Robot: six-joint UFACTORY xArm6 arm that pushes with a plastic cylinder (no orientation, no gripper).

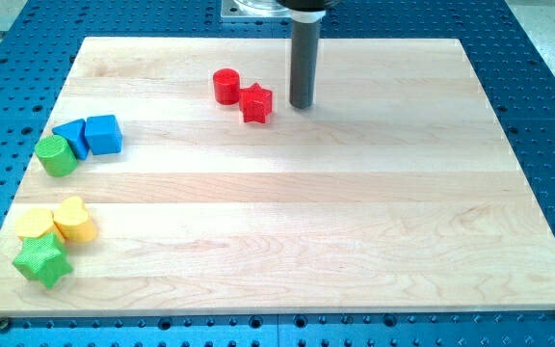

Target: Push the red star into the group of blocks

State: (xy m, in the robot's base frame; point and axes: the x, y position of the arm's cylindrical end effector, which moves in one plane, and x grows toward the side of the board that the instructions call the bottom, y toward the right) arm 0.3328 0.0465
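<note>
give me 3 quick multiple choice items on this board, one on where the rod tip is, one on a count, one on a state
1. Where is my tip relative to the red star?
A. at the view's right of it
B. at the view's left of it
C. below it

2. How many red blocks are on the board?
A. one
B. two
C. four

3. The red star and the red cylinder are:
A. stacked
B. far apart
C. side by side, touching or nearly so

Key: 1 A, the rod stands just right of the star, apart from it. 2 B, only the star and cylinder are red. 3 C, they sit together near the view's top.
</note>
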